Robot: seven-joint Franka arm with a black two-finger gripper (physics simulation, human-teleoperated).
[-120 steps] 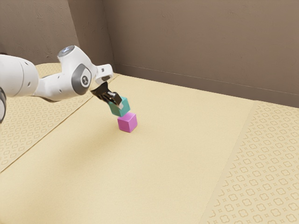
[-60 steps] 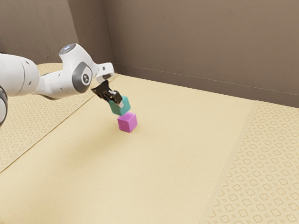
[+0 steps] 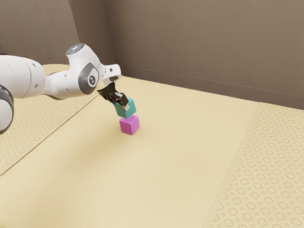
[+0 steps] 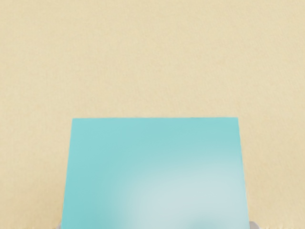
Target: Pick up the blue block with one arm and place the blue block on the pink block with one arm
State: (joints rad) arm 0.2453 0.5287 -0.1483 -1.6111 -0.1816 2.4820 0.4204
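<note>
A teal-blue block [image 3: 126,108] hangs tilted in the air, with my black gripper [image 3: 122,105] shut on it from two sides. Just below it, a pink block [image 3: 129,125] rests on the tan table. The blue block's lower corner is close above the pink block's top, slightly toward the exterior view's left; I cannot tell whether they touch. In the wrist view the blue block [image 4: 155,174] is a large blurred square right under my hand, over bare tan table [image 4: 152,57].
The tan table [image 3: 171,161] stretches wide toward the exterior view's right and front. Patterned floor strips [image 3: 266,180] flank it. A brown wall [image 3: 204,42] runs along the back.
My hand has carried the blue block a little toward the exterior view's right and slightly up, nearer to above the pink block. The pink block has stayed put.
</note>
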